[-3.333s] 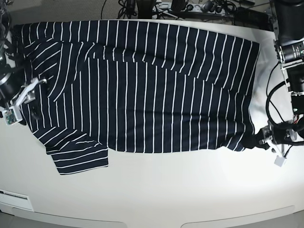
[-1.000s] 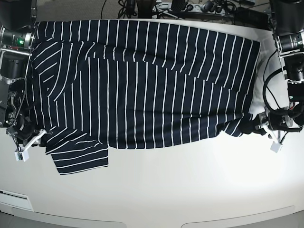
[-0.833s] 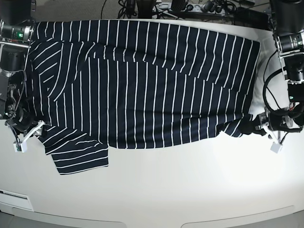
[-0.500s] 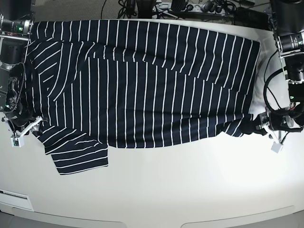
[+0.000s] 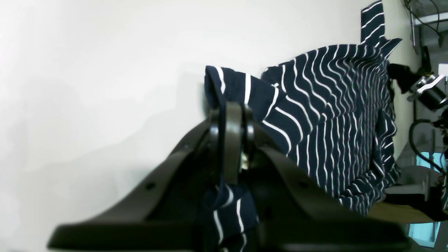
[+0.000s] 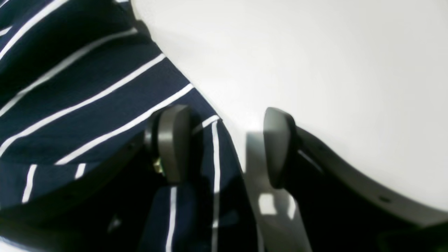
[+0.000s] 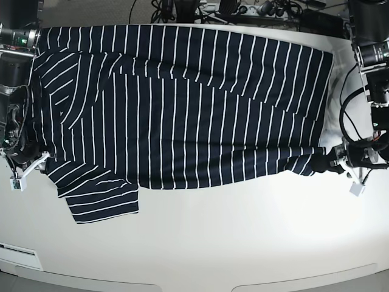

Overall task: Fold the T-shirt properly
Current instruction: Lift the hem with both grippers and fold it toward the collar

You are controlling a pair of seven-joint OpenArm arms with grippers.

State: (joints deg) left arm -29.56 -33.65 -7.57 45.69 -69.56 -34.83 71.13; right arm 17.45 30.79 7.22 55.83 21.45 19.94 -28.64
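The dark navy T-shirt (image 7: 194, 109) with thin white stripes lies spread over the back half of the white table (image 7: 243, 243). One sleeve (image 7: 100, 204) sticks out at the front left. My left gripper (image 7: 326, 163) is shut on the shirt's front right corner; in the left wrist view the gripper (image 5: 229, 117) pinches a fold of the shirt (image 5: 332, 105). My right gripper (image 7: 33, 163) is open at the shirt's left edge. In the right wrist view the gripper (image 6: 224, 141) straddles the edge of the shirt (image 6: 87, 105), one finger (image 6: 173, 140) over the fabric, the other (image 6: 278, 143) over bare table.
Cables and a power strip (image 7: 243, 9) run behind the table's far edge. A white label (image 7: 18, 250) sits at the table's front left corner. Both arm bases stand at the table's left and right sides.
My right gripper has come down at the shirt's left edge. My left gripper has drawn the front right corner slightly right, stretching the hem straighter.
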